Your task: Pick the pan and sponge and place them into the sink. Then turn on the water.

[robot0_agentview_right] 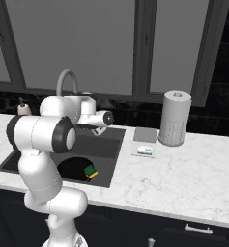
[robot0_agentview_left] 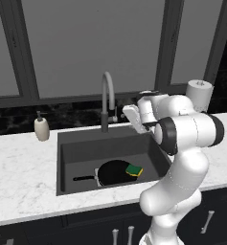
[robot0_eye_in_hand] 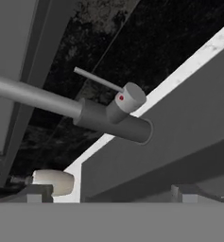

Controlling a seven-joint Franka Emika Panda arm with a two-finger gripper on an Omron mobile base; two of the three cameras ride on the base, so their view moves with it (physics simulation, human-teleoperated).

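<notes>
Pan (robot0_agentview_left: 114,172) and sponge (robot0_agentview_left: 134,170) are already down in the sink (robot0_agentview_left: 76,148), lower centre of the left base view, sponge sitting on the pan's right side, so we're on the water step. No stream from the faucet (robot0_agentview_left: 107,91) yet. In the hand view the thin lever (robot0_eye_in_hand: 97,79) sticks out from the knob on the faucet body, centre frame; we should come in square to that lever, contact near its free end, push slowly and not shove the spout. Arm is folded at the elbow, forearm reaching toward the faucet base, gripper (robot0_agentview_left: 134,119) just right of it and apart from it. Fingertips (robot0_eye_in_hand: 33,193) sit far apart at the bottom corners, so jaws look wide, nothing held
</notes>
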